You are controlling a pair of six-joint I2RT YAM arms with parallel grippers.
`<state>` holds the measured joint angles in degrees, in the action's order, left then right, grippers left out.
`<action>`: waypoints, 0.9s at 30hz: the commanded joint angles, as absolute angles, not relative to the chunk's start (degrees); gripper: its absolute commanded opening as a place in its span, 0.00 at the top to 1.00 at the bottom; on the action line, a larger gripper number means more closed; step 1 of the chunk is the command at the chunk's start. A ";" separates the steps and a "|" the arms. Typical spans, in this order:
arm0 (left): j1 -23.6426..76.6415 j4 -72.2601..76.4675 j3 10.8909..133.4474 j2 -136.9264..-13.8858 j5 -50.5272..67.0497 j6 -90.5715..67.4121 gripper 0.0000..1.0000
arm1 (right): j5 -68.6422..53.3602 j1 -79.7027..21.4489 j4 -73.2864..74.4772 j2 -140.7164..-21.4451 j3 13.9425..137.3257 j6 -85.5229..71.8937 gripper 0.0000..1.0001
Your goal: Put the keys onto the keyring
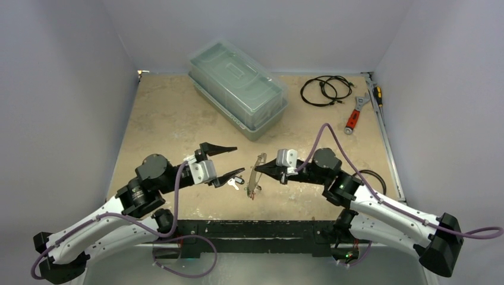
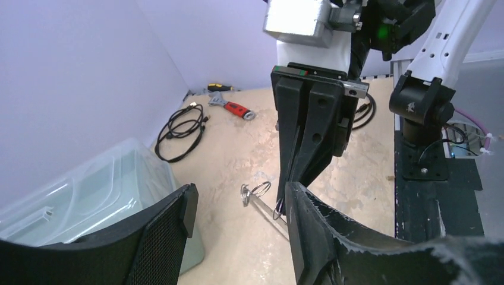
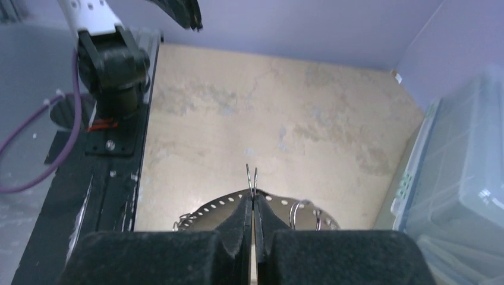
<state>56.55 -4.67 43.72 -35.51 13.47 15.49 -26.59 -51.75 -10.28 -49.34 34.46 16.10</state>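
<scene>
The keyring [image 1: 256,176] is a thin silver plate with holes along its rim, held up on edge above the table. My right gripper [image 1: 265,168] is shut on a small wire ring at its rim; in the right wrist view the fingertips [image 3: 245,205] pinch that ring with the plate [image 3: 214,209] behind them. My left gripper [image 1: 224,162] is open and empty just left of the plate. A few small keys [image 1: 235,181] lie by its lower finger. In the left wrist view the plate [image 2: 265,203] shows edge-on between my open fingers [image 2: 172,217]; the keys are out of that view.
A clear lidded plastic box [image 1: 238,88] stands at the back middle. A coiled black cable [image 1: 324,90], a red-handled wrench [image 1: 354,116] and a screwdriver [image 1: 376,94] lie at the back right. The black base plate [image 1: 249,228] runs along the near edge.
</scene>
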 commanded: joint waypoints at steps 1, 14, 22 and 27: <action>55.35 1.54 42.74 -35.21 17.14 13.23 0.44 | -28.37 -51.94 -30.25 -45.89 30.61 11.05 1.00; 53.61 6.30 41.27 -33.93 28.45 9.76 0.64 | -32.23 -51.86 -66.20 -44.75 20.13 -3.80 1.00; 53.45 7.94 41.17 -35.95 34.69 8.48 0.69 | -37.66 -51.86 -70.84 -48.05 22.46 -7.80 1.00; 52.79 7.99 41.53 -38.52 37.56 8.61 0.72 | -40.64 -51.86 -71.18 -49.98 24.09 -8.44 1.00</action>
<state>53.58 5.69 41.34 -36.67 33.26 9.74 -37.69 -51.75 -65.43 -49.19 20.36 -6.72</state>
